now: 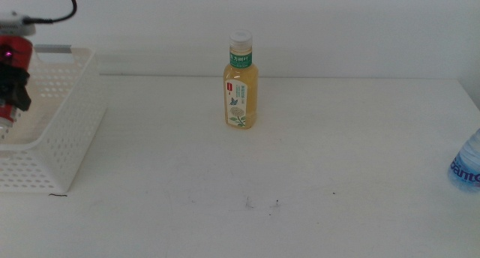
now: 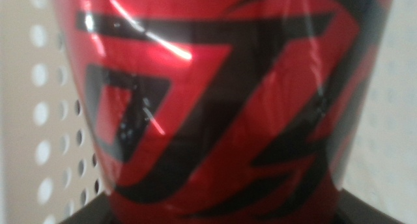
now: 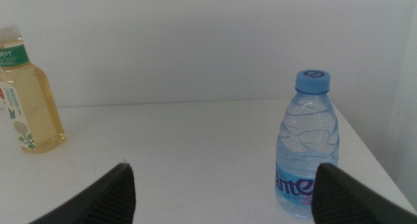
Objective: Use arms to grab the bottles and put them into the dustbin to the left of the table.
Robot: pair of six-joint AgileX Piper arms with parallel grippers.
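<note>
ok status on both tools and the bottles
Left tool over the dustbin, shut on the red can. Right tool open, waiting near the water bottle. Yellow-drink bottle upright mid-table. Nothing in the way.

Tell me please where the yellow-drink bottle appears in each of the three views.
Middle view: the yellow-drink bottle stands upright at centre, far on the table.
Left wrist view: not in it.
Right wrist view: it stands at the left edge, partly cut off.
Shared landmark: the blue-capped water bottle, at the middle view's right edge.
</note>
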